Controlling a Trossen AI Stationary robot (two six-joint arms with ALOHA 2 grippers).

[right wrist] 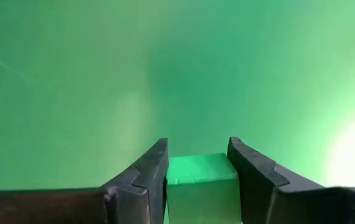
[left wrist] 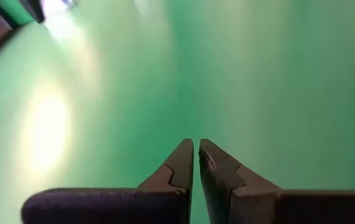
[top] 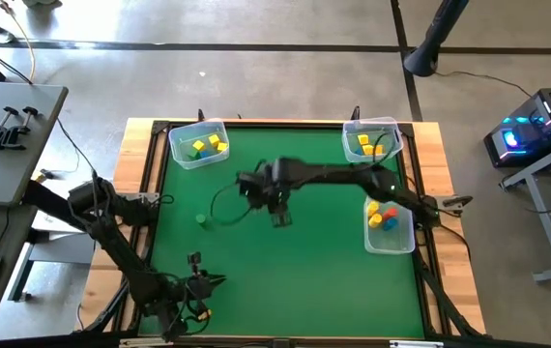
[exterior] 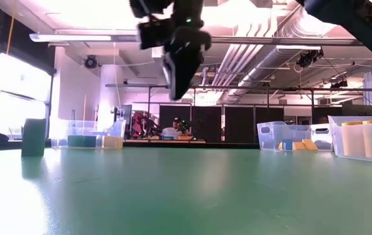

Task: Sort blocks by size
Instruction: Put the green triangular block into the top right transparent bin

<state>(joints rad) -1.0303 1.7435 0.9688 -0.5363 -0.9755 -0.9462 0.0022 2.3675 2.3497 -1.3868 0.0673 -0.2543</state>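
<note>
The right gripper [top: 281,218], a dark two-finger tool at the end of the arm reaching from the table's right side, hangs above the middle of the green felt-like table mat [top: 295,280] with a small green cube [right wrist: 201,180] clamped between its jaws; the right wrist view shows the cube seated squarely between the two dark fingers [right wrist: 145,177], and the low view shows the gripper raised well clear of the surface. A second small green block [top: 201,219] lies on the mat well to the gripper's left, apart from everything else. Three clear plastic bins stand along the mat's edges: one at the far left corner [top: 181,153] holding yellow, green and blue cubes, one at the far right corner [top: 351,145] holding yellow cubes, and one on the right side [top: 393,242] with yellow, red and blue cylinders. The left gripper [left wrist: 195,163] waits near the table's near-left corner, its jaws closed on nothing. The step in hand appears to be carrying the held cube to the bin matching its size. To do it well, the grip should be kept firm and level, the cube carried above the bin's rim, centred over the opening, and released only once low enough not to bounce out.
</note>
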